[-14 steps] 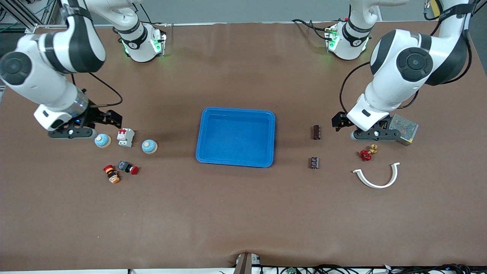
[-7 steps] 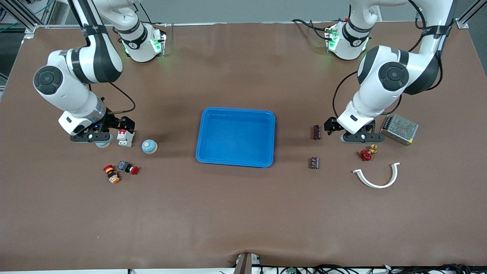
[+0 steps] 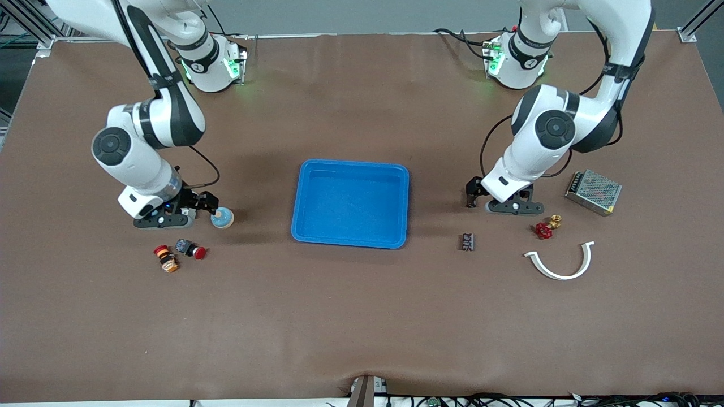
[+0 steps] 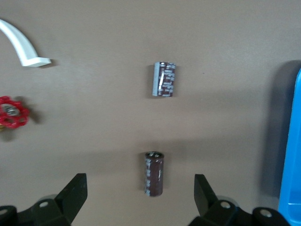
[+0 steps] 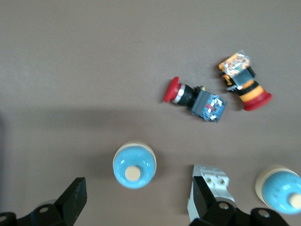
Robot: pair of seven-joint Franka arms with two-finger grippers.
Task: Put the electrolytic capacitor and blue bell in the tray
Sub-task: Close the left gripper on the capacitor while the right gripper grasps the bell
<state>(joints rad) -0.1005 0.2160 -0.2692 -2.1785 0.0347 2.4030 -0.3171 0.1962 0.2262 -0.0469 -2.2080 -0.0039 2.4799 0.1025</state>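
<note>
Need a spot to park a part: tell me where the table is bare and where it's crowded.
Bare: the blue tray holds nothing, and the brown table nearer the camera than everything is open. Crowded: the blue bell and push buttons under the right claw; the capacitors by the left claw.

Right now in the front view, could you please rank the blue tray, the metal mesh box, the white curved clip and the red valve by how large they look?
1. Blue tray
2. White curved clip
3. Metal mesh box, close to the clip in extent, so unsure
4. Red valve
</note>
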